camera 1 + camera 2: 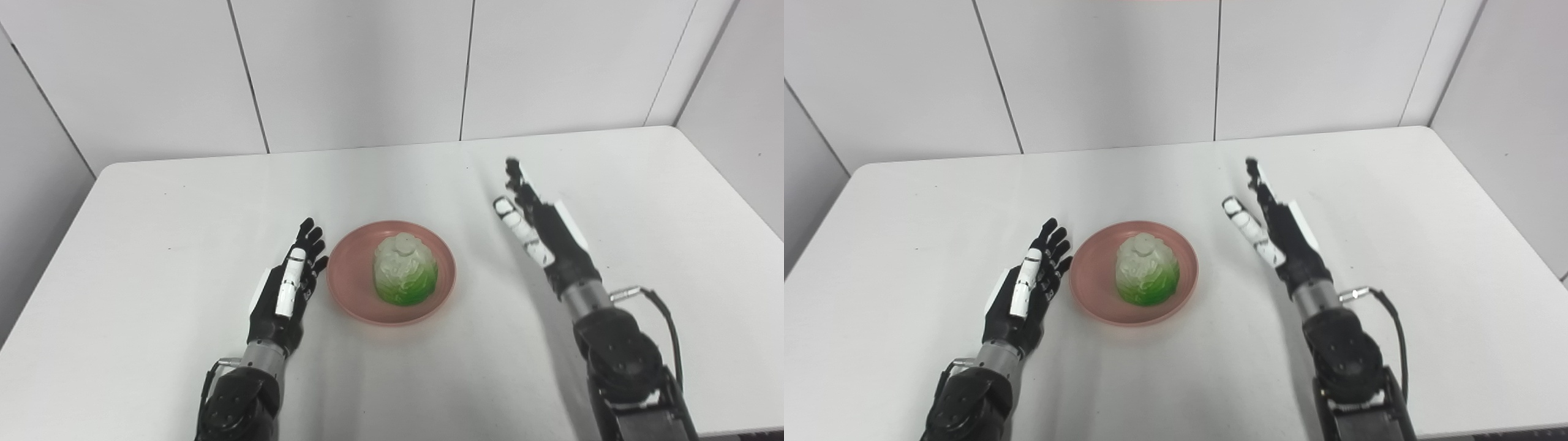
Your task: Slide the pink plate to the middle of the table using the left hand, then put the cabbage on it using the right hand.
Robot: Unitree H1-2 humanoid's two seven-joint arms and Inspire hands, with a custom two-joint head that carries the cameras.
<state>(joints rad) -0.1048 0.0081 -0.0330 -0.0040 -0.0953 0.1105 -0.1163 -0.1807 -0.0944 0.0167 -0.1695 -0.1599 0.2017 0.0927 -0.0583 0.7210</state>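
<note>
Left robot hand (288, 288) low left of centre, fingers stretched flat and slightly spread, pointing up-frame, empty; fingertips just beside the left rim of the plate (352, 269), contact not clear from either view. Forearm entering from bottom edge, left of middle.

Right robot hand (536, 223) right of centre, raised off the surface, edge-on, fingers extended and apart, thumb sticking out to the left; empty, well apart from the plate. Wrist and dark forearm with a looped cable running down to the lower right corner.

Pink plate sitting near the middle of the frame, between the two hands. Cabbage (405, 269) upright on the plate, pale top, bright green base, slightly right of plate centre.

Desk (153, 233) white, matte, rounded far corners, faint shadows under both arms. Behind it, white wall panels (361, 67) with thin dark vertical seams; side panels angling in at far left and far right of the frame.
</note>
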